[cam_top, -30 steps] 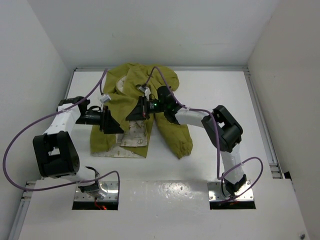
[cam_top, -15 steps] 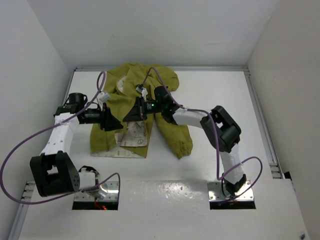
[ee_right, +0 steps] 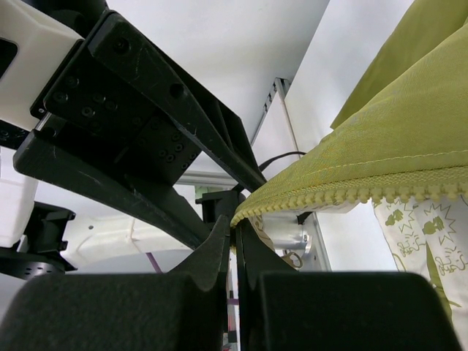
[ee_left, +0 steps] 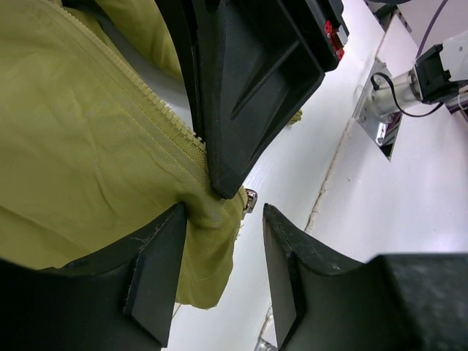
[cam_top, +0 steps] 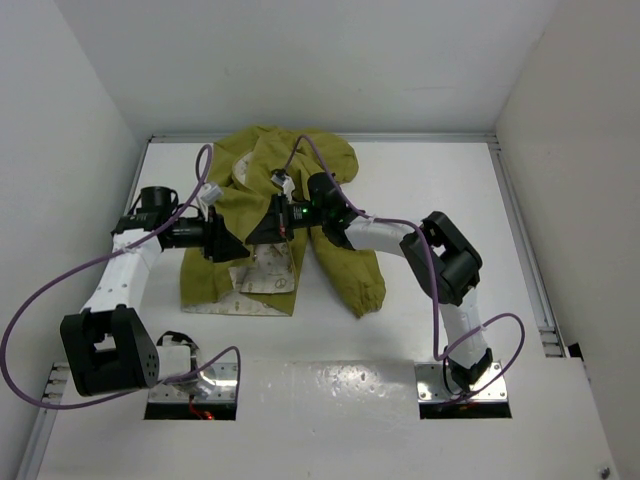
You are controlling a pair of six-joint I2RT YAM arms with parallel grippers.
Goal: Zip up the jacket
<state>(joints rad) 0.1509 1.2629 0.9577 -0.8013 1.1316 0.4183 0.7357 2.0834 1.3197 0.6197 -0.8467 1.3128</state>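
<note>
Top external shows the jacket (cam_top: 340, 250) near the far edge lying open, lining (cam_top: 268, 272) exposed; nothing looks zipped yet. Its toothed edge (ee_right: 365, 191) is pinched by the right gripper (ee_right: 234, 235), while the left gripper (ee_left: 223, 245) gapes beside it.

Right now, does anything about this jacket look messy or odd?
The jacket lies rumpled and unzipped, one front flap folded back so its printed cream lining shows. The right tool pinches its zipper edge.

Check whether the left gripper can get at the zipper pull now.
Probably yes: the left gripper is open, with the pull just ahead of the gap between its fingers. The right gripper, shut on the jacket edge beside it, crowds the approach.
</note>
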